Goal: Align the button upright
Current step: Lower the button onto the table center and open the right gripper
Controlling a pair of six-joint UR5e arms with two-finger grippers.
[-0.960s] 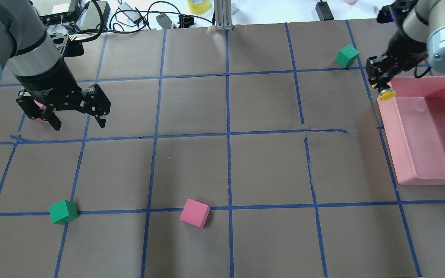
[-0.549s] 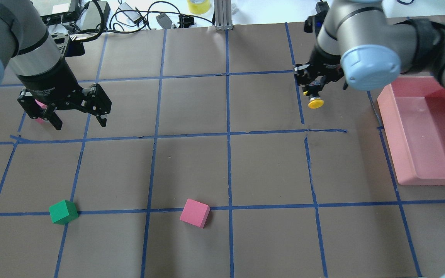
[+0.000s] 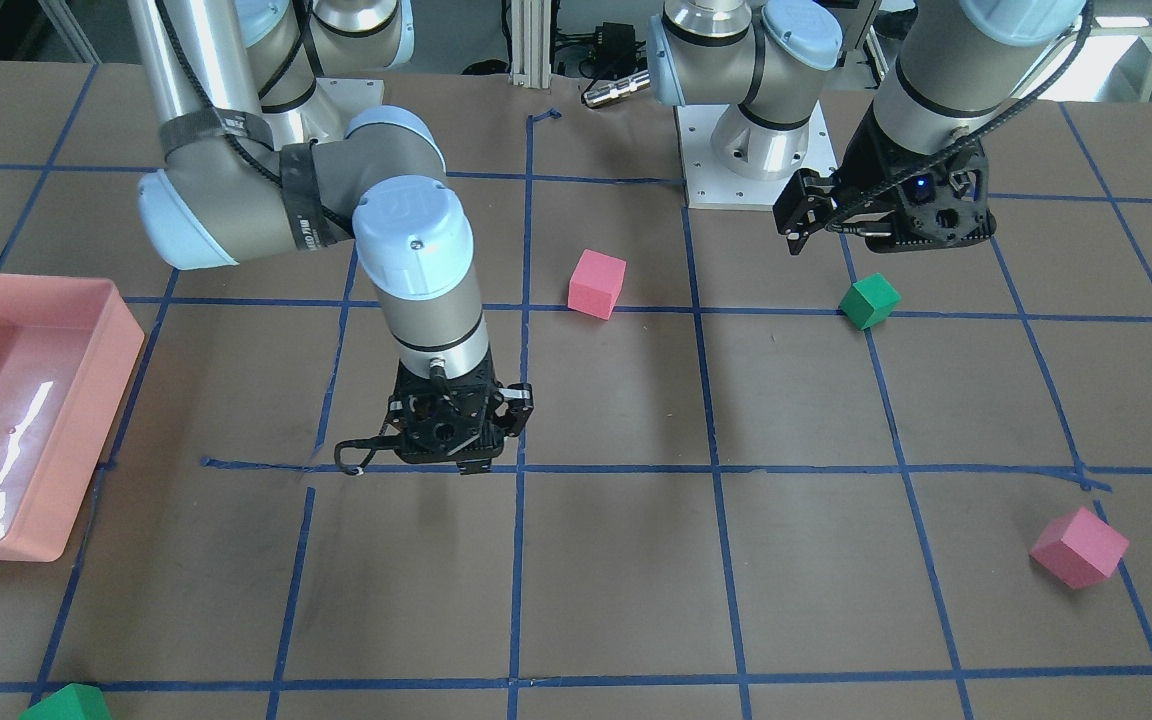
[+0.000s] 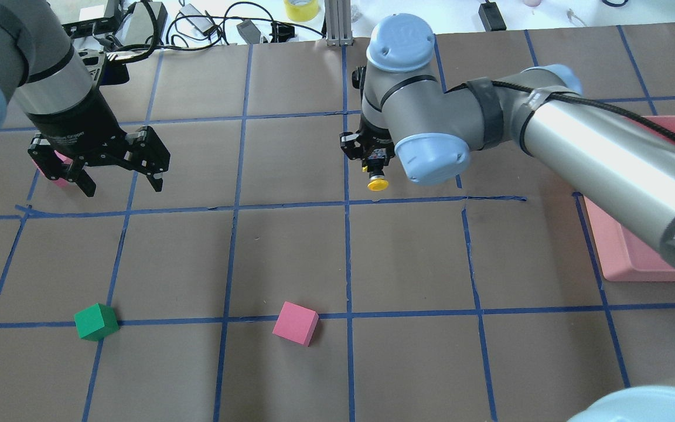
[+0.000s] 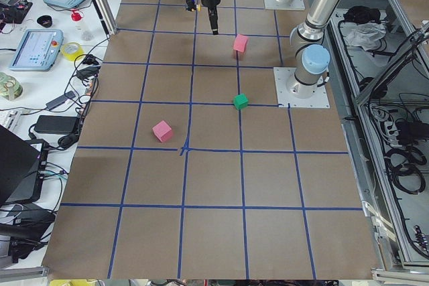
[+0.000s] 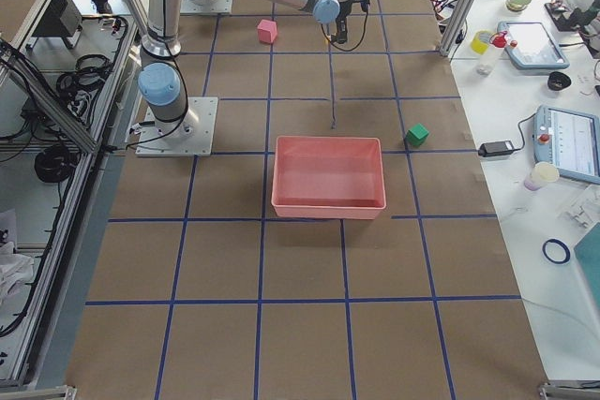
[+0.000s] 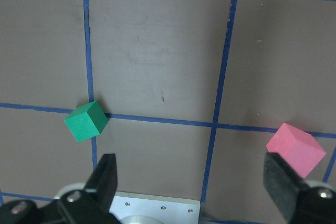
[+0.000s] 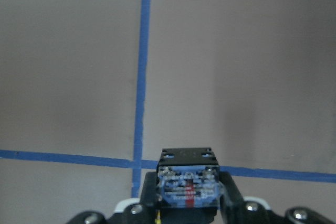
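The button (image 4: 378,184) has a round yellow cap and a black body. My right gripper (image 4: 375,169) is shut on it over the middle of the table, beside a blue tape line. The cap points down, away from the wrist. In the right wrist view the button's black and blue base block (image 8: 188,184) faces the camera between the jaws. In the front view the right gripper (image 3: 458,450) hangs well above the table and the button is hidden under it. My left gripper (image 4: 122,187) is open and empty at the far left, above the table.
A pink cube (image 4: 295,323) and a green cube (image 4: 96,322) lie near the front. Another pink cube (image 3: 1079,547) lies by the left gripper. A pink bin (image 4: 619,258) stands at the right, with a green cube (image 6: 417,134) beyond it.
My right arm has swung left from the pink bin's corner to the table's middle, carrying the button. The left arm has not moved.
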